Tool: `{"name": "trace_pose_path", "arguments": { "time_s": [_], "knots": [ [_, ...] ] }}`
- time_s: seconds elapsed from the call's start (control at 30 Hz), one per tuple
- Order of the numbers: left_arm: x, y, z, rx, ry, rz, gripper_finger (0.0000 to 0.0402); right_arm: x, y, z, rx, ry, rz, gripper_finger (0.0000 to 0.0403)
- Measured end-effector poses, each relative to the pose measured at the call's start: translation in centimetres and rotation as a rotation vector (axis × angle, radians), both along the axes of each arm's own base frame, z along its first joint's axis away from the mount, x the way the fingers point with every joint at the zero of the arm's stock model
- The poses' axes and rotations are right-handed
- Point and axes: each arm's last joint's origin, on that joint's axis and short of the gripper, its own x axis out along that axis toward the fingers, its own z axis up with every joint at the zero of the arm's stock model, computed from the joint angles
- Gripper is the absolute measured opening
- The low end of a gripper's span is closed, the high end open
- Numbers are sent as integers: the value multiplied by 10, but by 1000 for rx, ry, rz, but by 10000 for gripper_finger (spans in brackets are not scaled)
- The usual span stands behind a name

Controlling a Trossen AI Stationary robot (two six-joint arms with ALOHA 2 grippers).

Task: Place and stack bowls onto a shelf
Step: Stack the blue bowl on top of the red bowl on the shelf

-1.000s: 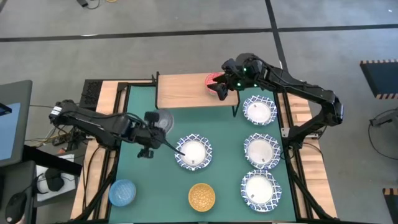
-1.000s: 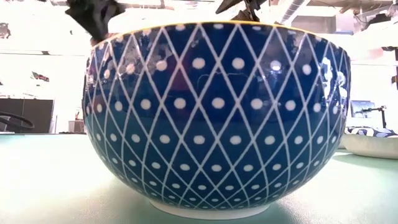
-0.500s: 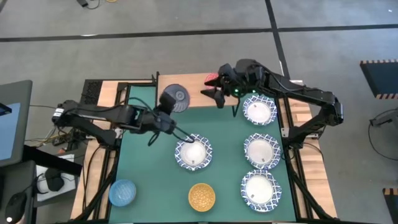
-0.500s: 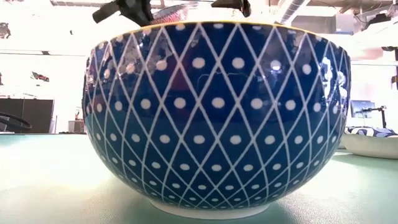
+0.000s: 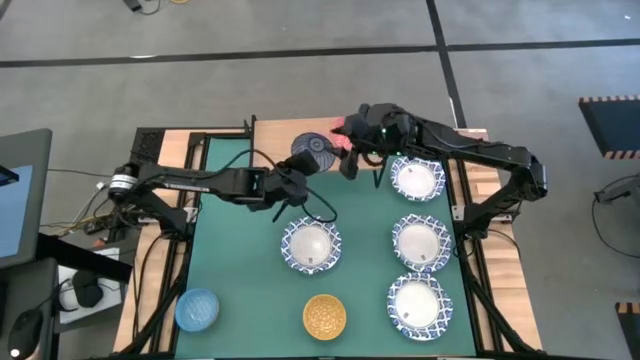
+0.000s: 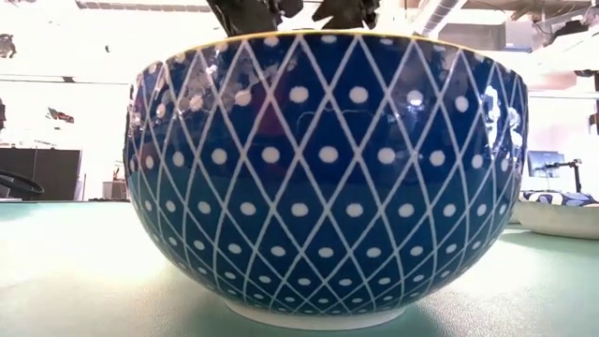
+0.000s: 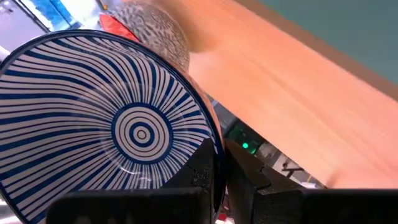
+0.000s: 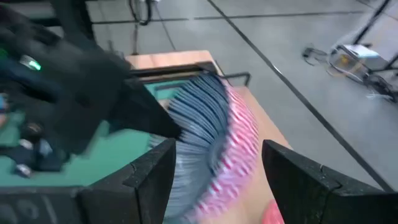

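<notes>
My left gripper (image 5: 290, 183) is shut on a grey bowl with blue stripes inside (image 5: 315, 150), held tilted over the middle of the wooden shelf (image 5: 275, 150). The striped inside fills the left wrist view (image 7: 118, 130). A pinkish-red bowl (image 5: 343, 128) sits on the shelf just behind it and also shows in the right wrist view (image 8: 242, 140). My right gripper (image 8: 217, 180) is open, with both bowls just ahead of its fingers. It is at the shelf's right end (image 5: 352, 160). Whether it touches either bowl, I cannot tell. My left gripper holds the grey bowl by its rim (image 7: 214, 152), one finger inside the bowl and one outside. The fingers reach in from the table's left side. The bowl is tilted above the shelf top. Whether it touches the pinkish-red bowl, I cannot tell.
Several white lattice-rimmed bowls stand on the green table, one in the middle (image 5: 311, 245) and three along the right (image 5: 417, 180) (image 5: 420, 242) (image 5: 420, 305). A yellow bowl (image 5: 324, 316) and a light blue bowl (image 5: 197, 309) are near the front edge. A blue lattice bowl (image 6: 323, 178) fills the low view.
My left gripper has carried the grey bowl up from the table's left middle, toward the far edge and the right. The bowl is now over the shelf beside the pinkish-red bowl. My right gripper has drawn back a little from the pinkish-red bowl toward the near edge.
</notes>
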Motion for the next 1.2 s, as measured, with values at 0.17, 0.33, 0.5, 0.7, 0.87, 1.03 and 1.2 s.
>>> {"name": "trace_pose_path", "arguments": {
  "time_s": [0.17, 0.33, 0.5, 0.7, 0.87, 1.03, 1.2],
  "knots": [
    [3, 0, 0, 0, -8, -18, 7, 0, 0, -13, -20, 124, -32, 265],
    [6, -2, 2, 29, -8, -36, 7, 4, -9, -29, -31, 233, -95, 252],
    [6, -4, 2, 38, 16, -61, 9, 7, -13, -34, -14, 248, -119, 198],
    [9, -6, 3, -4, -16, -121, 29, 9, -18, -36, 38, 210, -191, 89],
    [15, -9, 10, -114, -234, -127, 72, 6, -26, -39, 75, 212, -229, 45],
    [11, -6, 32, -290, -641, -29, 122, -7, -53, -34, 194, 170, -353, 40],
    [-7, 6, 50, -489, -984, 133, 156, -25, -88, -34, 347, 79, -558, 40]
  ]
}}
